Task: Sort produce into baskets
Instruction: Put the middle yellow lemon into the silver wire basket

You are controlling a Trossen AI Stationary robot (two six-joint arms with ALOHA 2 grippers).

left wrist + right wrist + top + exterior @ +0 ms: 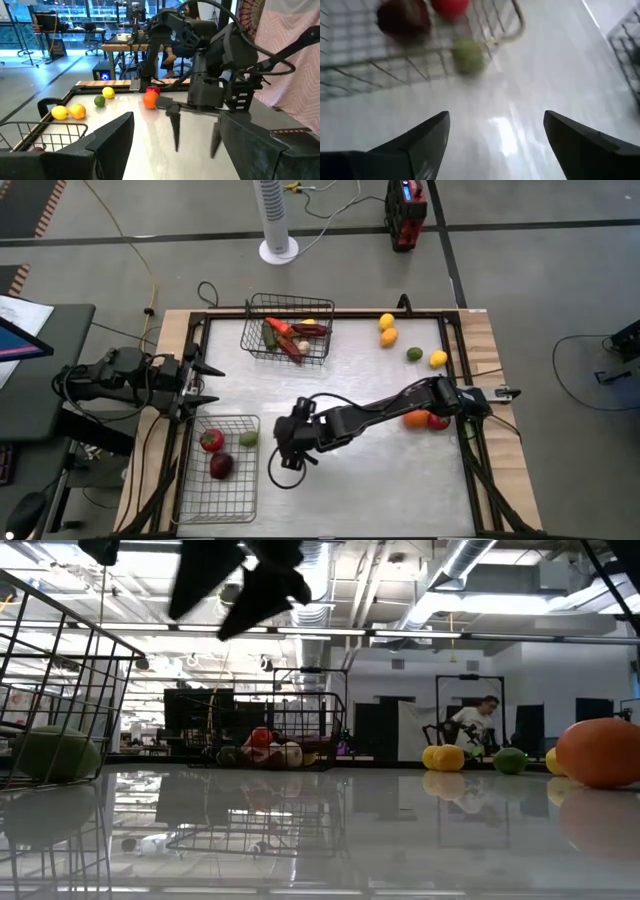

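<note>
The near wire basket [190, 498] holds a red tomato [211, 440], a dark red fruit [221, 466] and a green lime [248, 438]. The far basket [322, 307] holds several vegetables. Three lemons [387, 321] [438, 359] and a lime [414, 354] lie loose at the far right. An orange [415, 418] and a tomato [438, 421] lie beside my right arm. My right gripper [288, 460] hangs open and empty above the table, just right of the near basket [515, 22]. My left gripper [208, 385] waits open at the table's left edge.
Bare white table lies between the two baskets and toward the near right. My right arm stretches across the table's middle from the right edge. A person [478, 720] shows in the room behind the table. A white fan column [277, 220] stands on the floor beyond the far edge.
</note>
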